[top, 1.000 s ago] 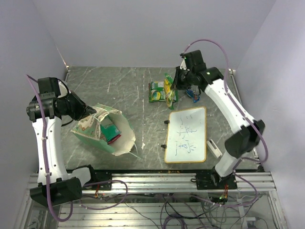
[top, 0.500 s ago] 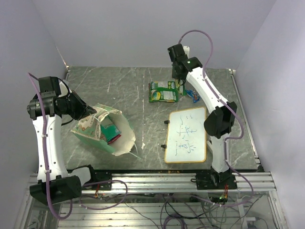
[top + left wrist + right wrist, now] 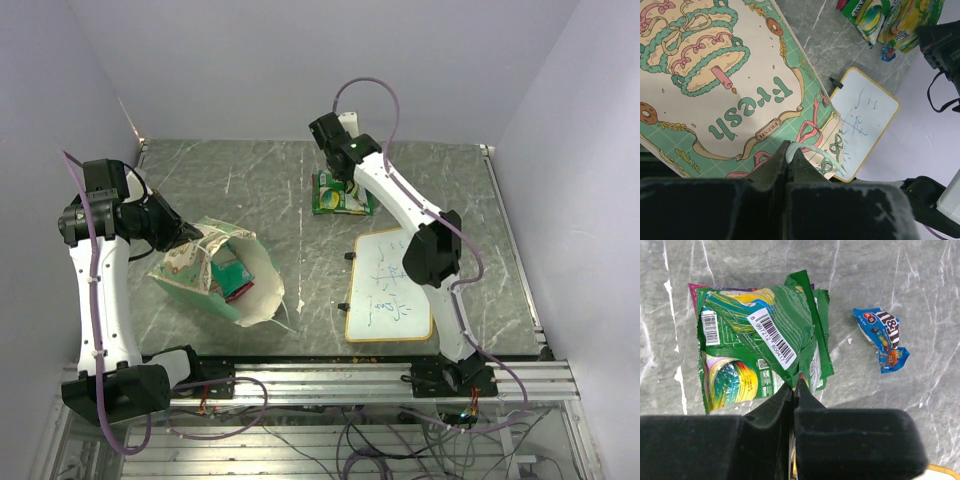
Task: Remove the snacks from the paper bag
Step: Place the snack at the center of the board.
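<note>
The paper bag point(image 3: 215, 272) lies on its side at the left, mouth facing right, with green and pink snacks point(image 3: 232, 276) inside. My left gripper point(image 3: 192, 238) is shut on its white string handle point(image 3: 810, 150), above the patterned side panel point(image 3: 715, 85). My right gripper point(image 3: 338, 162) is at the far middle, shut on the edge of a green snack packet point(image 3: 770, 327) and holds it over another green packet point(image 3: 735, 377); a purple edge point(image 3: 692, 287) shows beneath. These packets lie together in the top view point(image 3: 340, 195). A blue wrapped candy point(image 3: 882, 340) lies to their right.
A whiteboard with writing point(image 3: 390, 285) lies at the front right, near the right arm's elbow point(image 3: 432, 255). It also shows in the left wrist view point(image 3: 865, 115). Side walls stand close on both sides.
My right arm has swung left and farther back, its gripper moving from right of the packets to above them. The left arm and the bag have not moved.
</note>
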